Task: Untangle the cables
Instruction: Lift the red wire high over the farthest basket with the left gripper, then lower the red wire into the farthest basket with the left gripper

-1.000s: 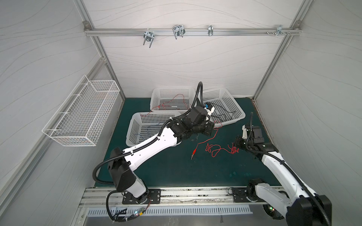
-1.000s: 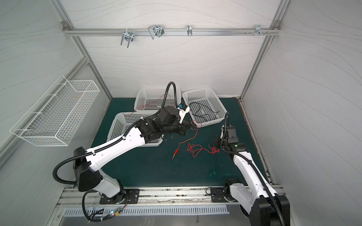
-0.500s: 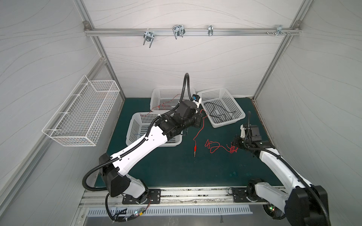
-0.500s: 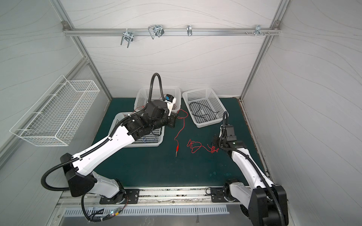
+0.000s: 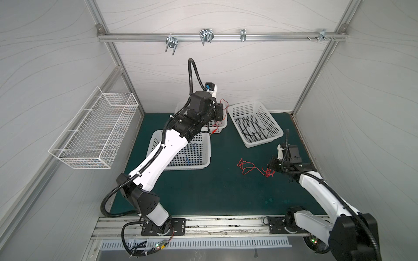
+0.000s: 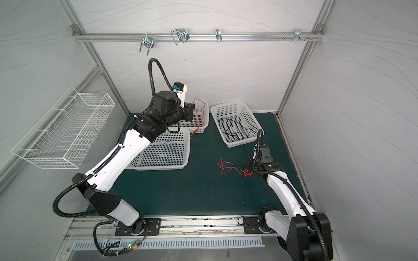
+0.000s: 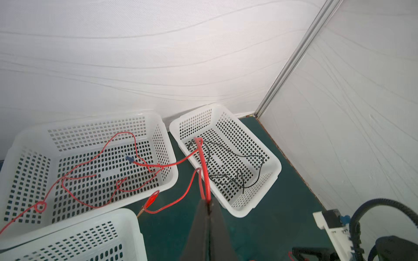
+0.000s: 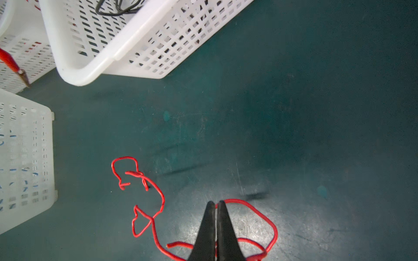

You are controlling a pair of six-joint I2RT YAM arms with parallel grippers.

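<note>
Between the closed tips of the left claw, a red clip lead is being held, the jaws narrowed to the wire's own thickness. Ahead of that claw the lead is looping back on itself. One strand is trailing toward the red wires in the far basket, and another is running down to an alligator clip below and beside the claw; whether the clip is touching the surface I cannot tell. The right claw is likewise pinched shut, on a loose red wire whose kinked loops are lying on the surface just ahead of its tips and curling around beside them. A black cable and a blue cable are sitting in their own baskets, well apart from both claws. These wires are probably handling as light, limp and slick, sagging from any grip, keeping their kinks and snagging on basket holes. The clip looks like the only stiff, weightier part, so taking hold of a straight run near an end, clear of the crossings, seems the safer choice.
</note>
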